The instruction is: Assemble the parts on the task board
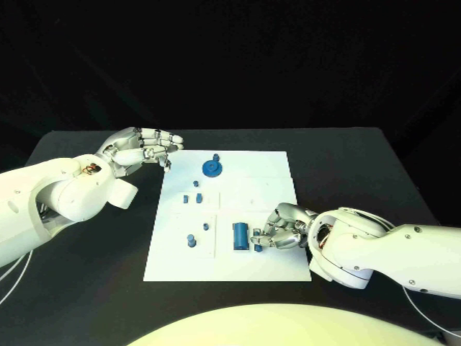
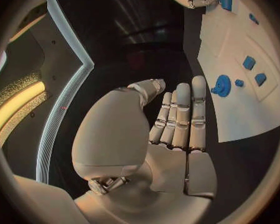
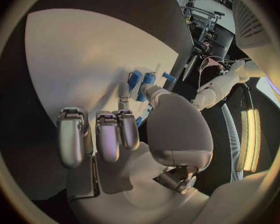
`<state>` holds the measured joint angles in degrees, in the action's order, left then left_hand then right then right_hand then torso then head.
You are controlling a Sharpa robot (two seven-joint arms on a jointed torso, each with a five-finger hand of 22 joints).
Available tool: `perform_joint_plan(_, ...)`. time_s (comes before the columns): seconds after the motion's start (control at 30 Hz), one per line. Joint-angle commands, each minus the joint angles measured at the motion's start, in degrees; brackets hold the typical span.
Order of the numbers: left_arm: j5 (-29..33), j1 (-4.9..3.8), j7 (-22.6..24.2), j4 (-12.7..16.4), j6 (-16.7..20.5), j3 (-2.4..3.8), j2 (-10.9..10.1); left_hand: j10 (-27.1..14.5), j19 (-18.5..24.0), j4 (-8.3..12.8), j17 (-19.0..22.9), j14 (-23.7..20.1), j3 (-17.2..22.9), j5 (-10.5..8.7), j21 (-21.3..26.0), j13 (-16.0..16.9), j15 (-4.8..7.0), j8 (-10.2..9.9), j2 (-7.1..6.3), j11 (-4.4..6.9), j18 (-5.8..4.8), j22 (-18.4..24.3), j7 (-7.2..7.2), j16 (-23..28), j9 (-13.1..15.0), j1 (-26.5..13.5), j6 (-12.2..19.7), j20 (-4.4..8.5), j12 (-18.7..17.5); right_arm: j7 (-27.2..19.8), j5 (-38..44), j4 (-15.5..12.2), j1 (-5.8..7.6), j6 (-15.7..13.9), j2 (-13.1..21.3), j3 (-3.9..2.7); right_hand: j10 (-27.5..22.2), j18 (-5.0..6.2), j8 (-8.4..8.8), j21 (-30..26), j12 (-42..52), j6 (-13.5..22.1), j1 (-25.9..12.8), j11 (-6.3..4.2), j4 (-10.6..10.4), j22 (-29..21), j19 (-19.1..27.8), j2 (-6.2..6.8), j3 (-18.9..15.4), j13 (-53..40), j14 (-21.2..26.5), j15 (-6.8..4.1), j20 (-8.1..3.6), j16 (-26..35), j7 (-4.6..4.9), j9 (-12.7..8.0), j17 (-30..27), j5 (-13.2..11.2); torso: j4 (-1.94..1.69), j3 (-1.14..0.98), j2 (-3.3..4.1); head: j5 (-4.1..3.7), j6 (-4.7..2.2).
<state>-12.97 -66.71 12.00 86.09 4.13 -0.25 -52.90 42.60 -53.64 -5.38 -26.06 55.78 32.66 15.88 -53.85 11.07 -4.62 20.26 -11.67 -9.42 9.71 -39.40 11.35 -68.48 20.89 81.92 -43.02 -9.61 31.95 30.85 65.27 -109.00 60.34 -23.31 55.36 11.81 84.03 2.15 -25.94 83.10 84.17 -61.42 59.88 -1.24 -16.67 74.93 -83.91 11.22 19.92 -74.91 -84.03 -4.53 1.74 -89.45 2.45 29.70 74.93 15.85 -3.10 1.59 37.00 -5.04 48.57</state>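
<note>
1. Head view: the task board (image 1: 253, 189), a white plate, lies in the middle of the black table (image 1: 366, 166) with its long axis running away from the robot.
2. A blue block (image 1: 239, 237), the largest part, lies on the near portion of the board, its long axis parallel to the board's long sides, pointing away from the robot.
3. A round blue gear-like part (image 1: 212, 169) sits near the board's far edge, with a small blue piece (image 1: 217, 156) just beyond it.
4. Smaller blue parts (image 1: 193, 197) lie near the board's left side at mid-length; two more (image 1: 195, 240) lie nearer the robot on the left.
5. The right hand (image 1: 279, 229) hovers over the board's near right area, just beside the blue block. Its fingers are curled, close to small blue pieces; whether any of these is pinched cannot be told.
6. The left hand (image 1: 142, 148) hovers at the board's far left corner. Left wrist view: its fingers (image 2: 198, 112) are straight and pressed together, holding nothing.
7. No readable writing, brand or label is legible on the board or parts.
</note>
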Motion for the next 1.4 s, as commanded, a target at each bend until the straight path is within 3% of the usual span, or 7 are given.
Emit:
perform_joint_plan(0.03, -0.1, -0.02, 0.1, 0.1, -0.9, 0.04, 0.1, -0.4, -0.2, -0.1, 0.1, -0.4, 0.4, 0.35, 0.1, -0.1, 0.03, 0.3, -0.07, 0.03, 0.93, 0.0, 1.6, -0.3, -0.1, 0.3, 0.4, -0.03, 0.2, -1.0, 0.7, -0.1, -0.06, 0.5, 0.0, 0.01, 3.4, -0.72, -0.36, -0.1, 0.1, -0.2, -0.8, -0.38, 0.0, 13.2, -3.7, -0.15, -0.6, -11.0, -5.7, -0.43, -0.36, -0.1, 0.0, 0.1, 14.0, -0.2, 0.0, 0.03, -0.03, 0.0, 0.01)
perform_joint_plan(0.47, -0.1, -0.02, 0.1, 0.0, -0.9, 0.04, 0.1, -0.4, -0.2, -0.1, 0.1, -0.4, 0.4, 0.35, 0.1, -0.1, 0.02, 0.3, -0.06, 0.02, 0.93, 0.0, 1.62, -0.3, -0.1, 0.3, 0.4, -0.03, 0.2, -2.4, 0.1, -0.2, -0.06, 1.6, 0.2, 0.0, 3.4, -0.68, -0.53, -0.3, 0.0, 0.0, -0.4, -0.44, 0.5, 13.1, -3.7, -0.19, -1.3, -11.0, -5.7, -0.47, -0.39, 0.0, -0.08, 0.2, 13.8, -0.1, -0.03, 0.05, -0.03, -0.03, 0.07)
perform_joint_plan(0.57, -0.1, -0.02, 0.0, 0.0, -0.9, 0.04, 0.0, -0.4, -0.2, -0.1, 0.1, -0.4, 0.4, 0.35, 0.1, -0.1, 0.02, 0.3, -0.06, 0.02, 0.93, 0.0, 1.62, -0.3, -0.1, 0.3, 0.4, -0.03, 0.2, -3.4, -0.7, -0.4, -0.06, 2.9, 0.7, 0.0, 3.4, -0.67, -0.72, -0.4, 0.0, 0.3, 2.0, -0.47, 1.4, 13.1, -3.6, 0.27, -1.5, -11.0, -5.7, -0.5, -0.43, 0.0, -0.1, 0.2, 13.8, 0.0, -0.03, 0.04, -0.01, 0.14, 0.05)
perform_joint_plan(1.03, -0.2, -0.02, 0.0, -0.1, -0.9, 0.03, 0.0, -0.5, -0.2, -0.2, 0.1, -0.4, 0.4, 0.36, 0.1, -0.1, -0.01, 0.3, -0.04, 0.0, 0.92, 0.0, 1.64, -0.3, -0.1, 0.3, 0.5, -0.05, 0.3, -5.5, -3.5, -1.6, 0.11, 7.3, 3.1, 0.0, 3.4, -0.65, -0.79, -0.5, -0.2, 0.5, 3.3, -0.47, 1.9, 13.1, -3.6, 0.76, -1.8, -10.9, -5.7, -0.5, -0.43, 0.0, -0.09, 0.2, 13.8, 0.0, 0.04, 0.0, -0.02, 0.25, -0.02)
perform_joint_plan(1.4, -0.3, -0.02, -0.1, -0.1, -0.9, 0.03, 0.0, -0.5, -0.2, -0.2, 0.1, -0.4, 0.4, 0.36, 0.1, -0.1, -0.01, 0.3, -0.04, 0.0, 0.92, 0.0, 1.64, -0.3, -0.1, 0.3, 0.5, -0.05, 0.3, -5.6, -3.9, -1.5, 0.13, 7.2, 3.0, 0.0, 3.4, -0.64, -0.8, -0.5, -0.1, 0.5, 3.3, -0.44, 1.8, 13.1, -3.6, 0.62, -1.8, -10.9, -5.7, -0.5, -0.43, 0.0, -0.05, 0.2, 13.7, 0.0, -0.04, 0.04, 0.0, 0.13, -0.01)
